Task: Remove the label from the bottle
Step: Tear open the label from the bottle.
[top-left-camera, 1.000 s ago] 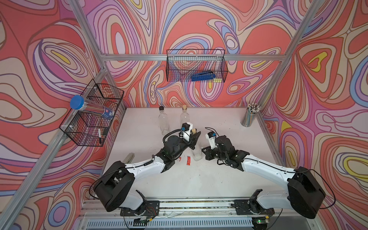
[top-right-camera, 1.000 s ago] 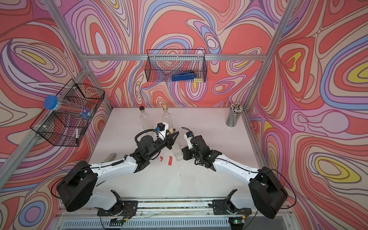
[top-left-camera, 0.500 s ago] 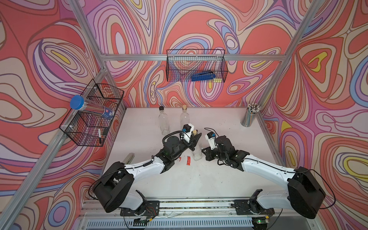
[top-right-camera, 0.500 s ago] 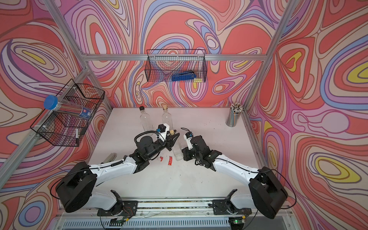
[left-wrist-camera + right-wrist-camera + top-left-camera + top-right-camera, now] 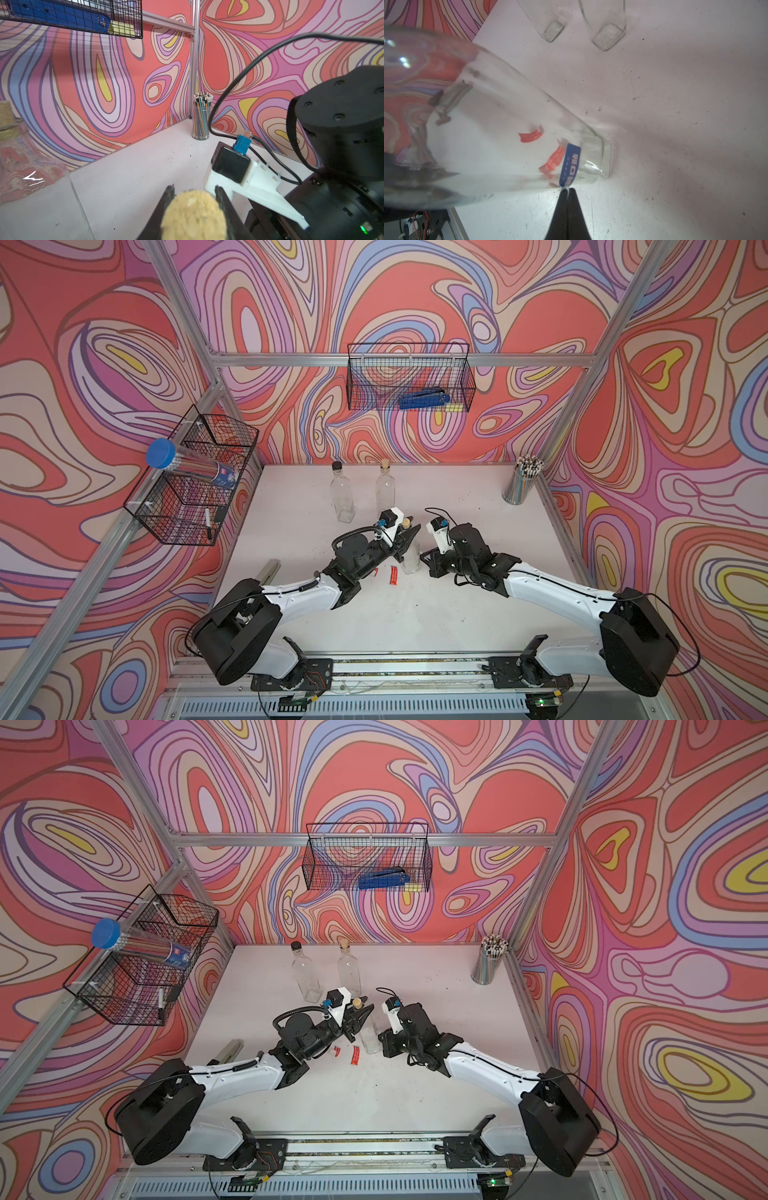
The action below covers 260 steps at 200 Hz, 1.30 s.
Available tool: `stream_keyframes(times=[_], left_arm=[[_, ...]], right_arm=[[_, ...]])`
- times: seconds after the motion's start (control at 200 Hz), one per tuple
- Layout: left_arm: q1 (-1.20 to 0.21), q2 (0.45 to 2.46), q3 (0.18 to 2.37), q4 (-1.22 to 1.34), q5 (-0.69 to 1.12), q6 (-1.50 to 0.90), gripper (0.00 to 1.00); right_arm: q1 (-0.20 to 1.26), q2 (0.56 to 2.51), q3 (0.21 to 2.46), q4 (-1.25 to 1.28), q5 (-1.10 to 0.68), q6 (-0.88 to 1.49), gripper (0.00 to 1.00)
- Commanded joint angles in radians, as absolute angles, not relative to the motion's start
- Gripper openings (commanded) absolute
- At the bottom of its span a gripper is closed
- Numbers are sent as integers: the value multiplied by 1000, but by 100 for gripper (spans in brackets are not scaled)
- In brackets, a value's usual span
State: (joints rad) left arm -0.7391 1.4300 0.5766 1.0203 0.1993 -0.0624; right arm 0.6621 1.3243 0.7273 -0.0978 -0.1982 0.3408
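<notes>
Bottle (image 5: pixel 411 558) of clear glass stands on its base mid-table between the two arms, seen in both top views (image 5: pixel 371 1039). Two red scraps (image 5: pixel 393 575) lie on the white table (image 5: pixel 415 614) just beside it, on the left arm's side.

Left gripper (image 5: pixel 409 531) is clamped on the bottle's top at the cork (image 5: pixel 406 523). The left wrist view confirms this, with dark fingers (image 5: pixel 169 194) flanking the cork (image 5: pixel 193 214), but it shows nothing of the label.

Right gripper (image 5: pixel 423 559) sits at about the bottle's mid-height. The top views do not resolve its tips. The right wrist view does: the right gripper (image 5: pixel 568 192) has its jaws pressed together, a thin white sliver at the edge of the blue label (image 5: pixel 571 164) pinched between them. The label is on the glass, about midway up. The red scraps (image 5: pixel 530 136) show through the glass there.

Farther back stand two empty bottles, one black-capped (image 5: pixel 343 497), one corked (image 5: pixel 385 489). A pencil cup (image 5: pixel 519 485) occupies the far right corner. On the back wall hangs a wire basket (image 5: pixel 415 352) holding a blue tool (image 5: pixel 424 400); the left-wall basket (image 5: pixel 178 514) carries a blue-capped tube (image 5: pixel 195 466)
</notes>
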Motion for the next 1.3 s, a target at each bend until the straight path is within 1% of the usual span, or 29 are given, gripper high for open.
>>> stream_keyframes(times=[0.0,0.22,0.3,0.336,0.471,0.591,0.651,0.741,0.931,0.962,1.032,1.082,1.297], left_arm=[[-742,1486,489,914,219,-40,0],[-742,1498,483,928,237,-43,0],[-742,1498,489,914,239,-41,0],[-743,1498,496,901,239,-39,0],[-742,1493,506,869,241,-36,0],[-743,1490,507,854,241,-34,0],[-742,1489,508,852,239,-35,0],[-742,1488,508,847,239,-34,0],[-742,1486,508,839,240,-35,0],[-742,1486,508,838,239,-35,0],[-742,1485,508,836,241,-34,0],[-742,1486,508,835,240,-32,0],[-742,1485,508,824,243,-22,0]], right_arm=[[647,1334,708,-150,-171,334,0],[646,1336,730,-168,-196,320,0],[646,1330,744,-187,-198,306,18],[646,1324,748,-195,-198,300,24],[646,1306,756,-229,-201,281,34],[646,1293,754,-245,-199,266,35],[646,1286,750,-247,-197,265,33],[646,1280,746,-240,-202,265,23],[646,1279,747,-230,-218,265,21],[646,1281,749,-229,-220,265,17],[646,1284,749,-226,-222,265,6],[646,1285,749,-225,-221,264,0],[646,1284,749,-240,-206,259,0]])
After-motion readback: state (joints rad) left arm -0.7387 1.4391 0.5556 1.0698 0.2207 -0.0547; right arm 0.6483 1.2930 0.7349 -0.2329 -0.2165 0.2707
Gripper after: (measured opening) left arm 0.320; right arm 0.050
